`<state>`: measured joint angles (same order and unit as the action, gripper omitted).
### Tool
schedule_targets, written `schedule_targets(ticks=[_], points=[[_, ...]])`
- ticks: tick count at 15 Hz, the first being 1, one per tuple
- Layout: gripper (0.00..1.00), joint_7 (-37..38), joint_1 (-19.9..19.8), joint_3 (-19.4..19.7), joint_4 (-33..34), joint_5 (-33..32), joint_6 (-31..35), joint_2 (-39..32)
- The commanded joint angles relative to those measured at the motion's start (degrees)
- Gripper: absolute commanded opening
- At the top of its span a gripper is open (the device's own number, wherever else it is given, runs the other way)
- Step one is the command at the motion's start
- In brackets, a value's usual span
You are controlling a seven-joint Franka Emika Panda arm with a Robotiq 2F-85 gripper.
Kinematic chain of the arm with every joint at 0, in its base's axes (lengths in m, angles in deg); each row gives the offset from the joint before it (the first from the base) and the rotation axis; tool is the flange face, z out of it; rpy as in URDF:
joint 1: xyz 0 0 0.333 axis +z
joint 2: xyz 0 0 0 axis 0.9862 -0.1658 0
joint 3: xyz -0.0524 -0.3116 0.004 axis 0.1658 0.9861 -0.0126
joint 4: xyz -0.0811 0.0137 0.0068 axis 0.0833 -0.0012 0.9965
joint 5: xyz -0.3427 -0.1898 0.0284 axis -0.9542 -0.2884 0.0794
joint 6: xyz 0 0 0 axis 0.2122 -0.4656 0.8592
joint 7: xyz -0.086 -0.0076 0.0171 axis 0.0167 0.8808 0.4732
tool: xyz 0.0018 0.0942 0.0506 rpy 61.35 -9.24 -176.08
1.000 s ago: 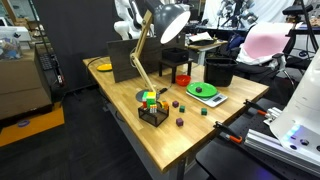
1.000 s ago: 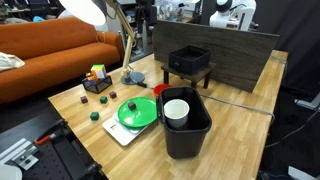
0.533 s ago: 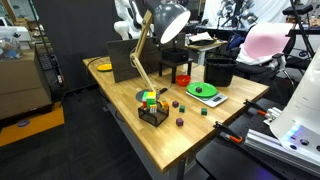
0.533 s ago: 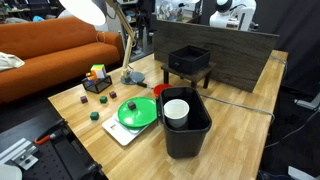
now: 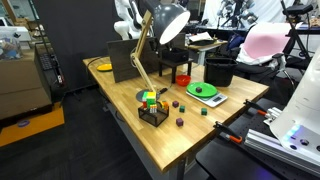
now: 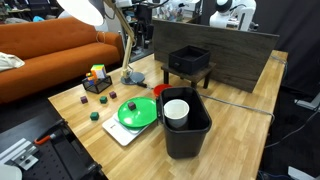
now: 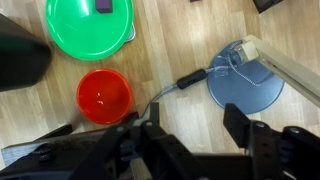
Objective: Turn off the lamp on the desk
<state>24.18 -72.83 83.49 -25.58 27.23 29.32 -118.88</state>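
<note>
The lamp (image 5: 141, 45) stands near one long edge of the desk (image 5: 190, 140). Its shade (image 6: 85, 10) is seen glowing, so the light is judged to be on. In the wrist view a dark block (image 7: 190, 79) is seen on the cord (image 7: 158, 93) just beside the grey base (image 7: 245, 85), and it is taken to be the switch. It should be approached straight from above, with one jaw centred on the block, and pressed firmly but briefly. The cord should not be dragged toward the red bowl (image 7: 104, 95). The gripper (image 7: 195, 140) is held above the desk and pointed downward, its jaws spread apart with nothing between them. The block lies just ahead of the gap.
</note>
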Motion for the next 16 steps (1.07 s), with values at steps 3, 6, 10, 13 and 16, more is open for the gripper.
schedule_targets(ticks=[3,6,10,13,16], points=[[0.24,-0.6,0.3,1.0,-0.2,-0.2,0.1,-0.6],[0.02,-0.4,-0.4,1.5,-0.8,0.8,0.5,-0.9],[0.00,-0.3,-1.5,2.0,-1.5,2.3,1.0,-1.0],[0.00,-0.6,-1.9,2.1,-1.8,3.5,1.7,-1.3],[0.00,-0.8,-2.0,1.8,-1.5,4.8,2.8,-2.2]])
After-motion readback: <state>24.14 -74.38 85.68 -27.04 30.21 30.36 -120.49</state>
